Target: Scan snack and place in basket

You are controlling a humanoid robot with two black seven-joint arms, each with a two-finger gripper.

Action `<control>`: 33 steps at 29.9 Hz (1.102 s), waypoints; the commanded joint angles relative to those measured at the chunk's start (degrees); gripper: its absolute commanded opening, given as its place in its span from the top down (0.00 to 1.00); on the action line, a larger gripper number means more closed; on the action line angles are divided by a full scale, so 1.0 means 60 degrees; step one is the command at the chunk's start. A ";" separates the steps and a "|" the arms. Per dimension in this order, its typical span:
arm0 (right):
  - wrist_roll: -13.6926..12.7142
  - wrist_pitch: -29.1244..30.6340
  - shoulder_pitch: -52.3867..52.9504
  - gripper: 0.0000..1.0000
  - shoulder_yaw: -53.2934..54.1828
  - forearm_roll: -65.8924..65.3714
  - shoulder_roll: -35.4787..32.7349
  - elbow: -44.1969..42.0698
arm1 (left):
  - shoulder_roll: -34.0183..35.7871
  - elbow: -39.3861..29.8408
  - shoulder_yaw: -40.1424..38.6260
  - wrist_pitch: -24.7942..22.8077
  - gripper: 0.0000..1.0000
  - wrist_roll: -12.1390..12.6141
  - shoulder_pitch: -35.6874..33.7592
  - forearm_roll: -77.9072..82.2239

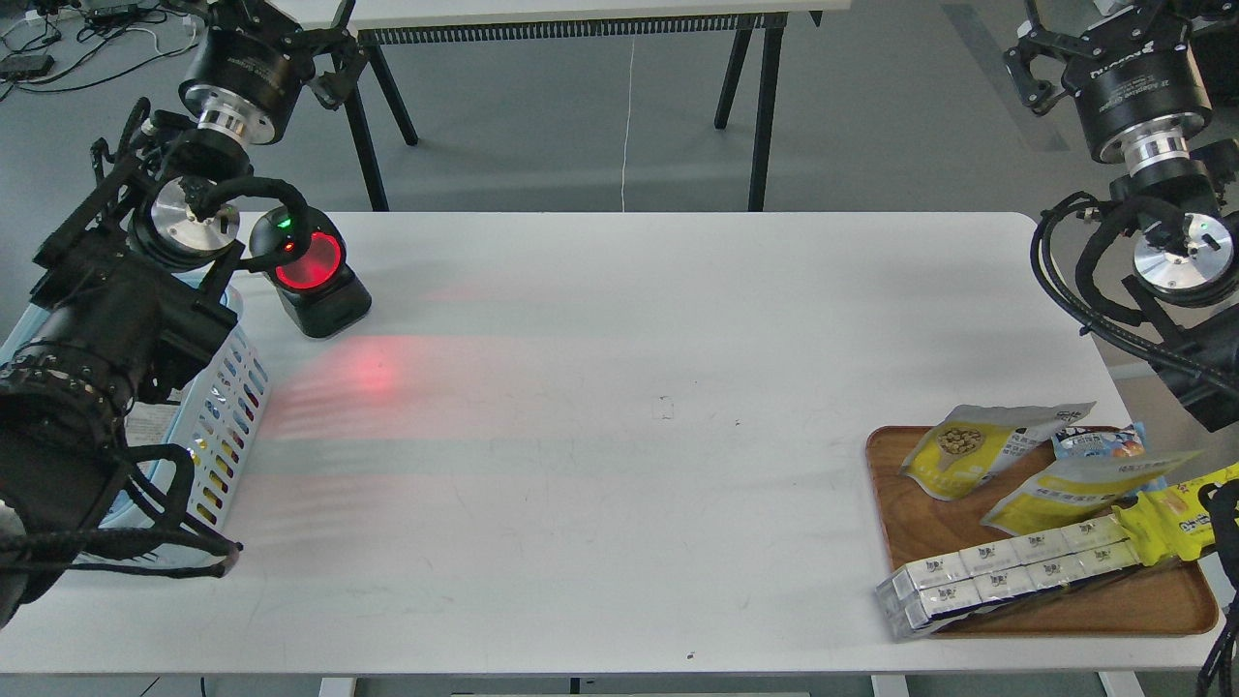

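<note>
- While both arms hang raised at the far corners, the left gripper (324,48) and right gripper (1050,53) hold nothing; jaw spacing cannot be told.
- The snack (968,447) lies on the wooden tray (895,523), near right.
- The basket (227,407) sits far left.

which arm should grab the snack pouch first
Right. The snack lies on the wooden tray at the table's right side, below the right gripper; the left gripper is far across.
</note>
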 commanded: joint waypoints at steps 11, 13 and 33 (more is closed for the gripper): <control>0.0117 -0.0001 0.1137 0.01 -0.1145 -0.0879 -0.0910 0.0465 | 0.0063 -0.0004 -0.0014 0.0000 0.00 -0.0280 -0.0028 -0.0051; 0.0190 -0.0001 0.1621 0.01 -0.1790 -0.1188 -0.1349 0.1063 | 0.0063 -0.0004 0.0001 0.0000 0.00 -0.0280 -0.0028 -0.0037; 0.0234 -0.0001 0.6939 0.03 -0.8617 -0.9313 -0.4589 0.7348 | 0.0034 -0.0033 0.0133 0.0000 0.00 -0.0236 -0.0043 -0.0037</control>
